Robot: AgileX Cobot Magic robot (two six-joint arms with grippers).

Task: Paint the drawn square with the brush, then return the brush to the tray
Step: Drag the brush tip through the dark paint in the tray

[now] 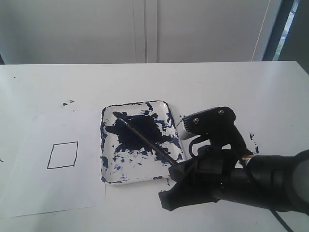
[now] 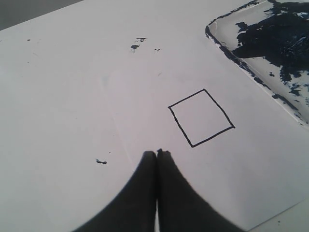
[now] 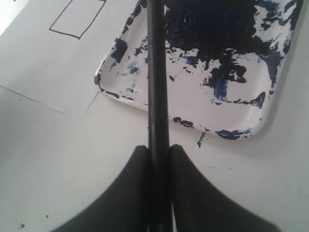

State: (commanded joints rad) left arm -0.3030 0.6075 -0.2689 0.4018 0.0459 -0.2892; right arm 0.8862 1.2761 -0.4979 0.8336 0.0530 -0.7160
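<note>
The drawn square (image 1: 63, 155) is a blank black outline on the white paper, left of the tray; it also shows as the square (image 2: 201, 117) and the square (image 3: 77, 18). The white tray (image 1: 166, 107) is smeared with dark navy paint. The long black brush (image 1: 145, 140) slants over the tray, its tip in the paint at the tray's back left. My right gripper (image 3: 158, 149) is shut on the brush (image 3: 157, 72) handle, just off the tray's (image 3: 113, 53) front right corner. My left gripper (image 2: 157, 152) is shut and empty, held high, off to the side of the paper.
The white paper sheet (image 1: 29, 193) lies on a white table. Small paint specks (image 1: 65, 103) sit behind the paper, more specks (image 1: 253, 137) right of the tray. A white wall or cabinet stands behind the table. The left arm is not in the exterior view.
</note>
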